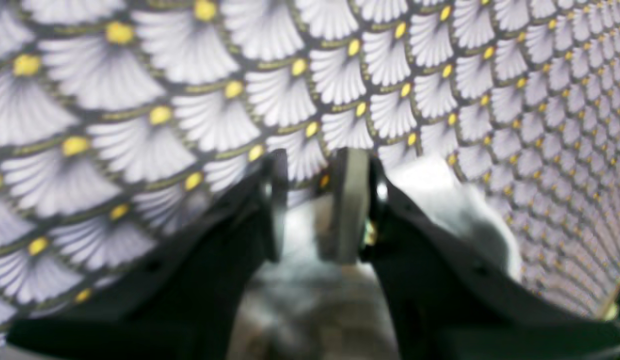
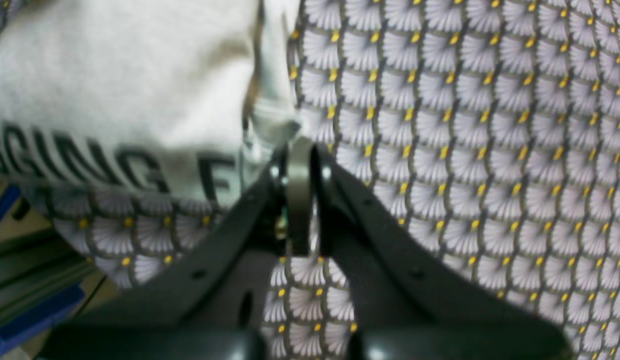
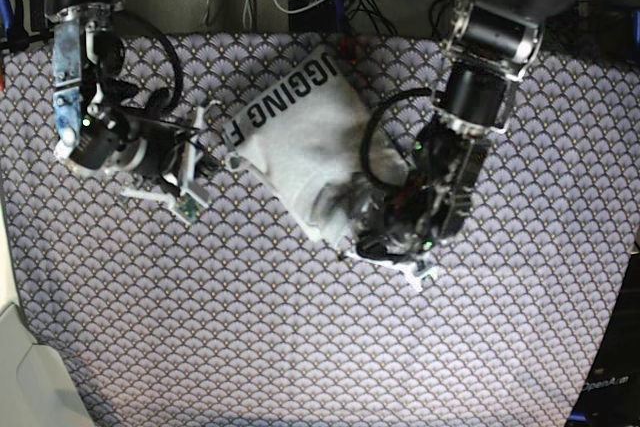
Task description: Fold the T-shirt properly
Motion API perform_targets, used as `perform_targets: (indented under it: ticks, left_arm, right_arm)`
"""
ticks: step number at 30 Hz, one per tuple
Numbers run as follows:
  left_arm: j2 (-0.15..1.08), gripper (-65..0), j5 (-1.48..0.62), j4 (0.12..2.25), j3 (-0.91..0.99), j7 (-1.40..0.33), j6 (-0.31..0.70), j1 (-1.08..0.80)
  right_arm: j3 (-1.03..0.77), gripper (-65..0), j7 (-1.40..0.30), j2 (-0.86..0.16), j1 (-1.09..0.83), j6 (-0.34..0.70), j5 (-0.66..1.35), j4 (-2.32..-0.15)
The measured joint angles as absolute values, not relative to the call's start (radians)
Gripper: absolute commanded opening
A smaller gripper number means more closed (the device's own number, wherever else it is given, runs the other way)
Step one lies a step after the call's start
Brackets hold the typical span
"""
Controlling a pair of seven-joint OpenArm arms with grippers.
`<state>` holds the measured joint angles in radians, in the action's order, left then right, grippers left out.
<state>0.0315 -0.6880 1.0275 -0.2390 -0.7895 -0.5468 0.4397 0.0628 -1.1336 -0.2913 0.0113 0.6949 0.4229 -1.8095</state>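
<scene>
Left gripper [image 1: 314,210] is part open over folded shirt [image 3: 300,147]; right gripper [image 2: 300,200] is shut, empty; light, limp, likely sags—grip seams or corners.

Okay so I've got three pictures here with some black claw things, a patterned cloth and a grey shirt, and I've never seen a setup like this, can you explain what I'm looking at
This is a two-armed robot working over a table covered by a scallop-patterned tablecloth. One picture looks down from above on both arms. The other two come from cameras mounted on each wrist, so the black prongs at the bottom of those are the arm's own end effector.

The one item on the cloth is a light grey T-shirt with black lettering, folded into a rough rectangle, a little rumpled at one end.

The right end effector is closed, holding nothing, beside the shirt near the lettering. The left end effector sits at the shirt's opposite end with grey fabric between its prongs, but it is part open and doesn't grip the shirt; that picture is blurry.
</scene>
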Motion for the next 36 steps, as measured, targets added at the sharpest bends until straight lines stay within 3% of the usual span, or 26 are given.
perform_targets:
  ticks: [5, 11, 16, 22, 28, 36]
  left_arm:
    - [-0.017, -48.8, -0.619, 0.982, -0.289, -0.758, -0.549, 0.492]
    - [0.038, -48.8, -0.632, 1.237, -0.138, -0.896, -0.550, 0.460]
    - [0.102, -48.9, -0.604, 1.514, 0.050, -1.032, -0.559, 0.242]
    - [0.113, -48.9, -0.640, 1.722, 0.045, -1.069, -0.554, -0.036]
    - [0.062, -48.9, -0.633, 1.722, 0.044, -1.059, -0.554, -0.142]
    - [0.018, -48.9, -0.628, 1.581, 0.047, -1.051, -0.547, -0.069]
  right_arm:
    - [0.064, -65.0, -1.127, -0.335, 0.019, 0.695, 0.420, -1.769]
    - [0.064, -65.0, -1.078, -0.365, 0.022, 0.695, 0.420, -1.723]
    - [0.063, -65.0, -1.068, -0.363, 0.038, 0.695, 0.424, -1.724]
    - [0.065, -65.0, -1.060, -0.357, 0.087, 0.694, 0.426, -1.697]
    - [0.068, -65.0, -1.065, -0.348, 0.113, 0.695, 0.421, -1.619]
    - [0.122, -65.0, -1.037, -0.313, 0.081, 0.695, 0.422, -1.622]
